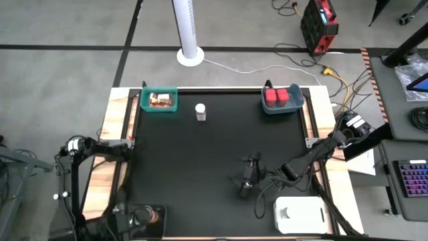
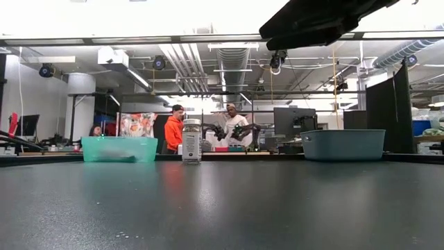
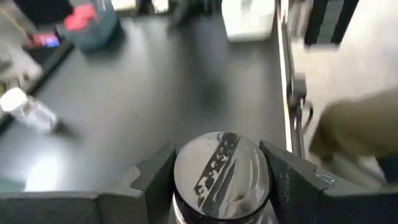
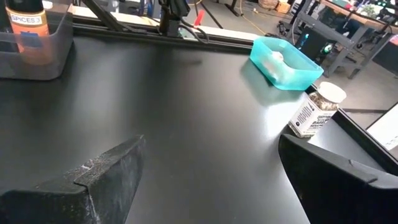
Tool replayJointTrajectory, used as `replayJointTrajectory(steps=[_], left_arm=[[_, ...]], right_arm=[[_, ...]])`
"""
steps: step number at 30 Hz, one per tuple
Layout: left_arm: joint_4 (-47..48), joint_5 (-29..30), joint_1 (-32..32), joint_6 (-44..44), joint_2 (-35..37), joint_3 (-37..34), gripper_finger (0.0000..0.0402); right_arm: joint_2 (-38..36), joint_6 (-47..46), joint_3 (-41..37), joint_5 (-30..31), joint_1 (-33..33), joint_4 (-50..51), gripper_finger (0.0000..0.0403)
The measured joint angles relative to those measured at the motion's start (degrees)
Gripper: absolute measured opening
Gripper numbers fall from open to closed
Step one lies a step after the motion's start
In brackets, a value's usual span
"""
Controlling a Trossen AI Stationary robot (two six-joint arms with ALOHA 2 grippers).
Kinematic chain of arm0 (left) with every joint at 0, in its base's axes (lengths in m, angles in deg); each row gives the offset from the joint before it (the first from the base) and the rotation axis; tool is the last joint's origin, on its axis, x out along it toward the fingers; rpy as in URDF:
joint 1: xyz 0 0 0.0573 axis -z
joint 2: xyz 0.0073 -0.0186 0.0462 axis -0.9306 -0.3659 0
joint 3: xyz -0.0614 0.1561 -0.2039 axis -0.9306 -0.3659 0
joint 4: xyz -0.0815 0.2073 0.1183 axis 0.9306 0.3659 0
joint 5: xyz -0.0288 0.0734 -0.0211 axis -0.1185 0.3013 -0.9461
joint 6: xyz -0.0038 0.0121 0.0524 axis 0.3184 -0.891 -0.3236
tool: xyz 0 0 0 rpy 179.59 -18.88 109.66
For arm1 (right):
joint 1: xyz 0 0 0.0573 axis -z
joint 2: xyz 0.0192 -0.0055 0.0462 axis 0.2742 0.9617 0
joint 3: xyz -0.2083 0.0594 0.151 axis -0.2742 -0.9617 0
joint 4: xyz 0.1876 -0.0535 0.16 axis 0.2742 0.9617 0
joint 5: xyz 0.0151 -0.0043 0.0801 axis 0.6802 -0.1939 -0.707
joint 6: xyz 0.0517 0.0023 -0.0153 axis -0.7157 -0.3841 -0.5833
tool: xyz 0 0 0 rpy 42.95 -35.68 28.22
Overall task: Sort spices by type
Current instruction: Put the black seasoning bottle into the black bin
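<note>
We saw the left gripper point(image 3: 221, 186) clamped on what looked like a silver-capped jar point(image 3: 222, 173) at the near left corner, far from both bins across the table, while the right gripper point(image 1: 248, 179) hung open.

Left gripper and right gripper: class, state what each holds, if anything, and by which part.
The left gripper clamps a silver-lidded jar by the sides at its lid. The right gripper is open and holds nothing.

I look down from up high, low across the table point(image 2: 222, 208), and close past each claw; all show the white-capped bottle point(image 1: 200, 112).
</note>
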Motion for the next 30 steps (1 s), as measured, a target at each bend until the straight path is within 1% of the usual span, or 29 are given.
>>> replayJointTrajectory(steps=[2, 5, 7, 8, 11, 15, 17, 20, 24, 26, 28, 30], left_arm=[[-0.01, 4.76, -0.39, -1.03, 1.29, 0.01, 0.0191], [-0.02, 11.44, -1.52, -5.32, 3.44, 0.01, 0.0191], [-0.01, 14.25, -2.54, -8.89, 4.95, 0.01, 0.0191], [-0.01, 14.69, -3.11, -10.61, 5.89, 0.01, 0.0191], [0.02, 14.63, -4.66, -15.85, 8.78, 0.0, 0.0191], [-0.01, 14.15, -6.18, -20.75, 12.03, -0.45, 0.0191], [-0.01, 13.85, -6.22, -22.37, 13.68, -1.77, 0.0191], [-0.04, 13.61, -5.86, -20.34, 16.92, -6.94, 0.0191], [-0.04, 13.41, -5.5, -11.74, 22.76, -17.15, 0.0191], [-0.54, 12.48, -5.29, -8.87, 25.17, -21.43, 0.0191], [-2.72, 12.22, -4.33, -8.87, 27.28, -24.7, 0.0191], [-5.0, 10.62, -2.74, -12.33, 29.06, -26.79, 0.0191]], right_arm=[[0.0, 0.18, 0.0, 0.0, 0.14, -0.29, 0.0358], [0.0, 0.23, 0.0, 0.0, 0.47, -0.35, 0.0358], [0.0, 0.24, 0.02, 0.02, 0.55, -0.33, 0.0358], [0.0, 0.24, 0.01, 0.02, 0.57, -0.35, 0.0358], [0.0, 0.18, 0.02, 0.0, 0.5, -0.35, 0.0358], [0.0, 0.17, -0.01, 0.0, 0.5, -0.35, 0.0358], [0.0, 0.15, -0.11, 0.02, 0.5, -0.33, 0.0358], [0.0, -0.32, -0.38, 0.02, 0.5, -0.35, 0.0358], [0.0, -0.97, -0.77, 0.01, 0.5, -0.35, 0.0358], [0.0, -1.41, -0.85, 0.0, 0.5, -0.32, 0.0358], [0.0, -1.78, -0.85, 0.02, 0.5, -0.35, 0.0358], [0.0, -2.31, -0.85, 0.02, 0.5, -0.35, 0.0358]])
